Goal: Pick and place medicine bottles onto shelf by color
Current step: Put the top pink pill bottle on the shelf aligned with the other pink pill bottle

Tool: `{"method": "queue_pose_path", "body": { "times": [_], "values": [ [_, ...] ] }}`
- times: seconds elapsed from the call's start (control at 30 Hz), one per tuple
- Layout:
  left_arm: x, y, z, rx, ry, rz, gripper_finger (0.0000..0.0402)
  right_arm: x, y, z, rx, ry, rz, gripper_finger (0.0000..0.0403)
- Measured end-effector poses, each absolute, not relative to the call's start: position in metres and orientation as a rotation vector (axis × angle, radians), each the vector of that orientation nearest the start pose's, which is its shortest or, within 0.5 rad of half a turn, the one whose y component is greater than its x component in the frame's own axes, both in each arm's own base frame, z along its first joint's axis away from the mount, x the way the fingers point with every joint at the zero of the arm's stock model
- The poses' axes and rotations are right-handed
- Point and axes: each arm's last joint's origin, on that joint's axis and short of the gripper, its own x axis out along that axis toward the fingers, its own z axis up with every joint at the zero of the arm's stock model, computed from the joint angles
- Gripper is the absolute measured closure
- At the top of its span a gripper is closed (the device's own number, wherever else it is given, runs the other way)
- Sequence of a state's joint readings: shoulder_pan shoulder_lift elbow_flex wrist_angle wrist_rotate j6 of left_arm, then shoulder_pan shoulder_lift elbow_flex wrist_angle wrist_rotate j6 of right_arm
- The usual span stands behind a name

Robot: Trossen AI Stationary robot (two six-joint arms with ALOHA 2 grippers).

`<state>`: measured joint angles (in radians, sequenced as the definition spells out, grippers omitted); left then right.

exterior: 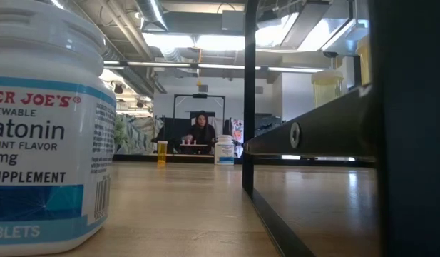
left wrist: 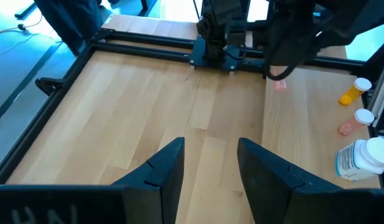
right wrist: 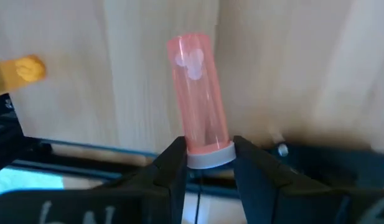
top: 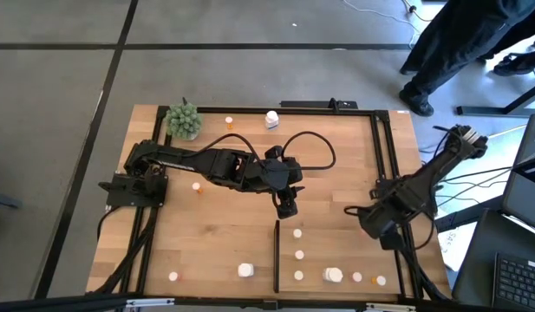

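Big white bottle (exterior: pixel 45 128) label cut off by frame edge.

Both arms are chunky matte-black jointed things, black cable (top: pixel 306 143) looping off the left one, blunt angular black jaws.

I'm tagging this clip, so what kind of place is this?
Probably a robotics lab in an open office: two arms on a framed wooden table, exposed ceiling ducts, a person seated at a desk behind.
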<state>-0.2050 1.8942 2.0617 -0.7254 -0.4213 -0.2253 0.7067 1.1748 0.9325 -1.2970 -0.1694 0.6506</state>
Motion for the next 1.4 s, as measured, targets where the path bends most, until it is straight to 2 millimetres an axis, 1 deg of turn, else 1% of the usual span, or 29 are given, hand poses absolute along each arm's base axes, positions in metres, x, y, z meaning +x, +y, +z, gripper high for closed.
{"method": "queue_pose_path", "body": {
  "times": [0.13, 0.3, 0.53, 0.67, 0.8, 1.0, 1.2, 1.4],
  "values": [
    [0.409, -0.073, 0.404, -0.048, 0.505, 0.265, 0.0259, 0.140, 0.115, 0.257, 0.072, 1.739, 0.108, 0.0289],
    [0.409, -0.075, 0.404, -0.065, 0.516, 0.205, 0.0259, 0.156, 0.114, 0.261, 0.070, 1.839, 0.067, 0.0289],
    [0.409, -0.075, 0.403, -0.065, 0.518, 0.200, 0.0259, 0.181, 0.116, 0.255, 0.142, 1.979, 0.083, 0.0289],
    [0.408, -0.075, 0.402, -0.060, 0.535, 0.202, 0.0259, 0.196, 0.119, 0.247, 0.147, 2.051, 0.066, 0.0289],
    [0.406, -0.074, 0.399, -0.049, 0.571, 0.205, 0.0260, 0.208, 0.123, 0.239, 0.207, 2.109, 0.107, 0.0289],
    [0.406, -0.074, 0.398, -0.045, 0.582, 0.206, 0.0259, 0.220, 0.127, 0.218, 0.208, 2.193, 0.047, 0.0289],
    [0.406, -0.074, 0.398, -0.018, 0.587, 0.199, 0.0259, 0.228, 0.131, 0.199, 0.208, 2.268, 0.039, 0.0289],
    [0.406, -0.074, 0.398, -0.008, 0.588, 0.195, 0.0259, 0.231, 0.132, 0.188, 0.195, 2.308, 0.011, 0.0289]
  ]
}}
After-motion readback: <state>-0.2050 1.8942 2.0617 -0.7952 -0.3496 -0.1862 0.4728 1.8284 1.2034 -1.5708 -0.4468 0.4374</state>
